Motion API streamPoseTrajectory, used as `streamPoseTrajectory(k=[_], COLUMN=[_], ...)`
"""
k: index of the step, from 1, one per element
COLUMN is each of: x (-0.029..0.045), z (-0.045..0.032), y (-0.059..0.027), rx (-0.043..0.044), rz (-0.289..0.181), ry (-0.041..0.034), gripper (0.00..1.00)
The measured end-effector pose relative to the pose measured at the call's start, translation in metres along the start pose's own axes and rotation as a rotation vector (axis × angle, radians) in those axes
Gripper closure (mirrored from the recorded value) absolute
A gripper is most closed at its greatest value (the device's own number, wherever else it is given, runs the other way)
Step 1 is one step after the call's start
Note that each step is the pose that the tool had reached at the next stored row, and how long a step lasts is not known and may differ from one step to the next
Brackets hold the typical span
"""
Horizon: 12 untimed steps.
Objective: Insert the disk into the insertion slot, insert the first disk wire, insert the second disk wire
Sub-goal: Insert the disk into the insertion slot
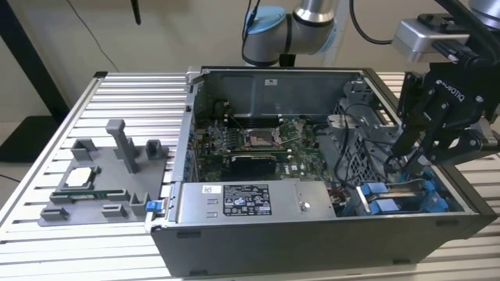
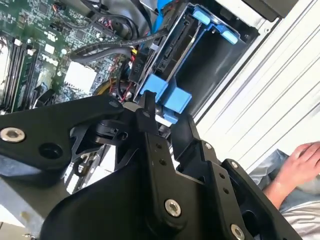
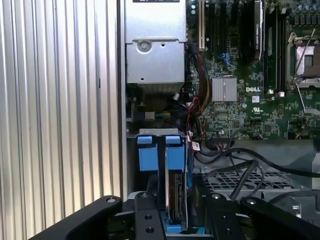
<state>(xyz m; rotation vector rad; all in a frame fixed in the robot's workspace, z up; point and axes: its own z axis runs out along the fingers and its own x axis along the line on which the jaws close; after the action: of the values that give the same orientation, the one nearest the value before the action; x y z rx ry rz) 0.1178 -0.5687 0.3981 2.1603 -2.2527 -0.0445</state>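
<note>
Black gripper [image 3: 178,222] links loom closest in both wrist views, open above the disk [image 3: 176,196]. The disk stands on edge in its blue frame, fully down the slot [image 2: 212,75]. The gripper is not clamped on the disk. In the exterior view all this sits at the lower right of the frame, in the near corner of the case [image 1: 312,246]. My guess is that the disk is edge-on because the slot is narrow and opens upward, so only that pose lets it slide in. The gripper comes from above for the same reason.

Two blue tabs [image 3: 145,159] sit side by side at the slot's end, likely latches meant to be pinched. Several black cables [image 3: 235,167] lie just beside the slot. I cannot count them surely, nor tell whether any is plugged into the disk.

Further out there is one board [image 1: 250,146] at the centre of the exterior frame and one power supply [image 1: 250,202] at lower centre. The case has its open face up, presumably so the arm can reach in.

It rests on one slatted table [image 1: 133,93]. On the exterior view's left, one grey fixture [image 1: 117,158] carries one chip [image 1: 81,177] and one memory stick [image 1: 88,194], parked apart from the work, I suppose. One hand [image 2: 300,160] rests just off the table's edge in the second wrist view.
</note>
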Motion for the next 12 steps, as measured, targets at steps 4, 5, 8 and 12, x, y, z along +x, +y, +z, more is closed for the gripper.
streamPoseTrajectory(k=[4,5,8,12], x=[-0.003,-0.0036,-0.0063,-0.0105], z=[0.0,0.0001,0.0003,0.0007], y=[0.0001,0.0002,0.0002,0.0005], rx=[0.0358,0.0462,0.0567,0.065], rz=[-0.001,-0.001,-0.001,-0.001], ry=[-0.012,-0.0139,-0.0203,-0.0267], gripper=[0.0,0.0,0.0,0.0])
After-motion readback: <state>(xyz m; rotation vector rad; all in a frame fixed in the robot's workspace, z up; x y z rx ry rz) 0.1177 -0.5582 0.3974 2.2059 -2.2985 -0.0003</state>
